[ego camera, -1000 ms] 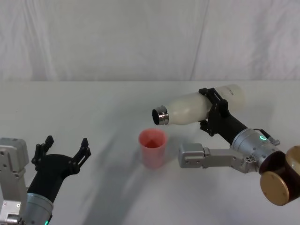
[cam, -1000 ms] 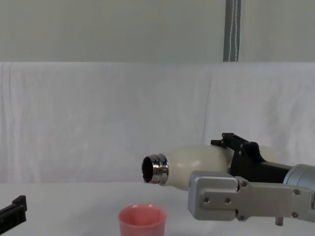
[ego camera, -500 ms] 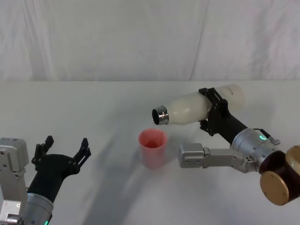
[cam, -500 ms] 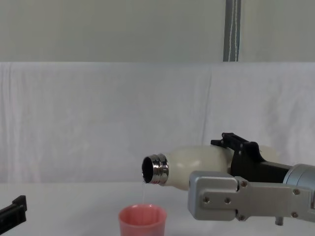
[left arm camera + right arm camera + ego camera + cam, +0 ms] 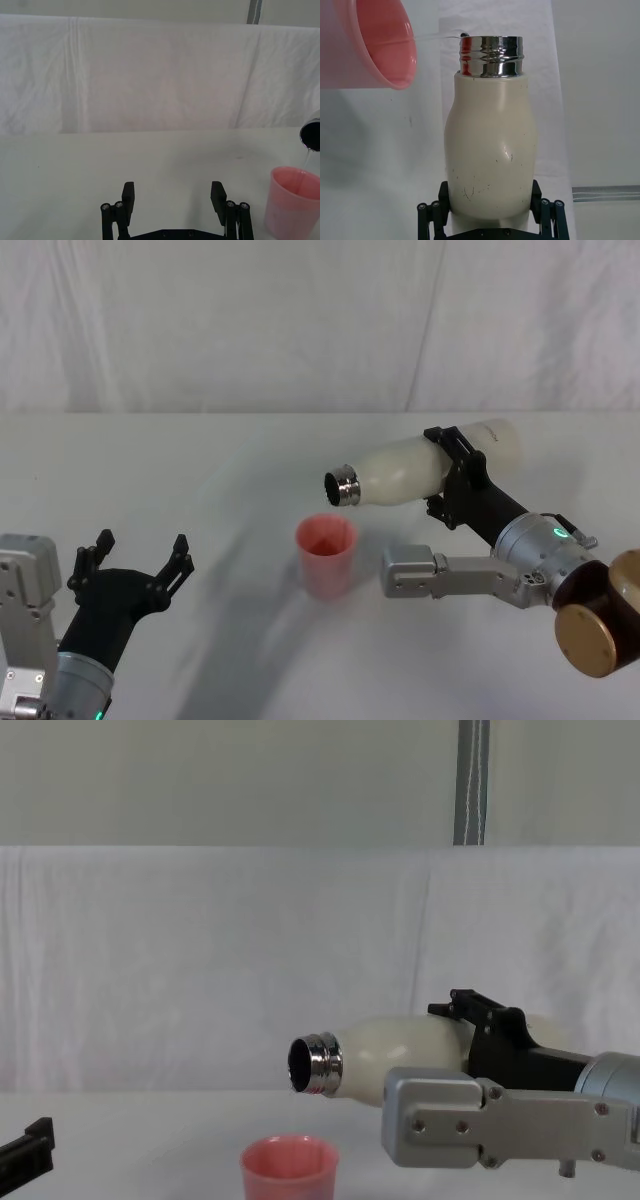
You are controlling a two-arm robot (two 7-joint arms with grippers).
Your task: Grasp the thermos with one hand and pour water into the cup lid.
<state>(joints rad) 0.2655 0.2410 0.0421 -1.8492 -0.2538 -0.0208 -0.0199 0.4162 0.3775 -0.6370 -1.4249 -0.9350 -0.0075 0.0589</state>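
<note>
Both arms end in matte black grippers with slim, jointed fingers. The right gripper (image 5: pixel 452 478) sits on a silver cylindrical wrist carrying a small green light, with a boxy grey metal housing (image 5: pixel 440 1118) studded with round screws beside it and a bronze disc-shaped joint cap (image 5: pixel 588 640) behind. The left gripper (image 5: pixel 138 558) joins a silver wrist and a pale grey block.

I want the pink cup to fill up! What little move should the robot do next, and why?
Probably hold that tilt, or tip a touch more. The right tool grips the thermos on its side, steel mouth just above the cup lid. A thin stream of water runs into it, and it looks far from full.
</note>
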